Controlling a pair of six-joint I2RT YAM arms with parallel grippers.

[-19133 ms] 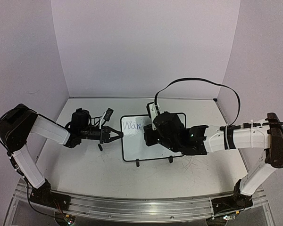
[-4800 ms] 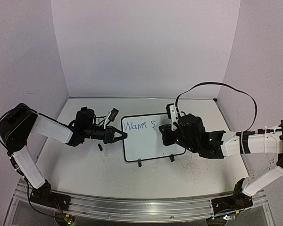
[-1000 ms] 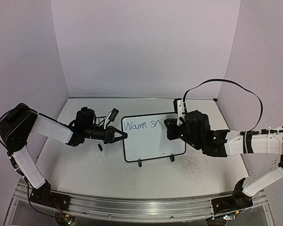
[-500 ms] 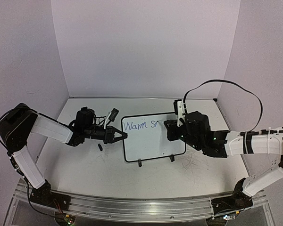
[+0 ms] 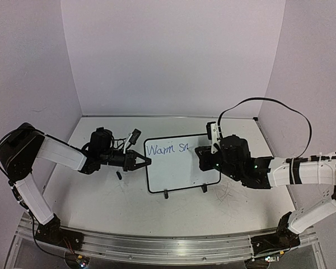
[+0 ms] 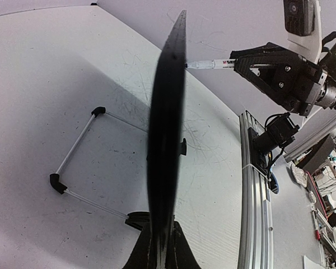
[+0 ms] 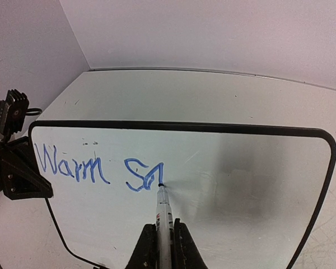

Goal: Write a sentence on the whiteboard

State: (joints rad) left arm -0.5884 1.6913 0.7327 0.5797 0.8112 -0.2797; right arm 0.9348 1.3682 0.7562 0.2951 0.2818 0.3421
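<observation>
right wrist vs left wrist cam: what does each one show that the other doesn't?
Right wrist only: the face of the whiteboard, with the sentence begun in blue: "Warm" plus a couple of letters. Left wrist only: the board edge-on, its wire stand on the back side, and the right gripper seen from the side. Both: the marker with its tip on the board, and the scuffed tabletop.

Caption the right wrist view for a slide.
Right gripper holds the marker tip on the whiteboard, the sentence so far "Warm" plus a started word; left gripper clamps the board's edge.
</observation>
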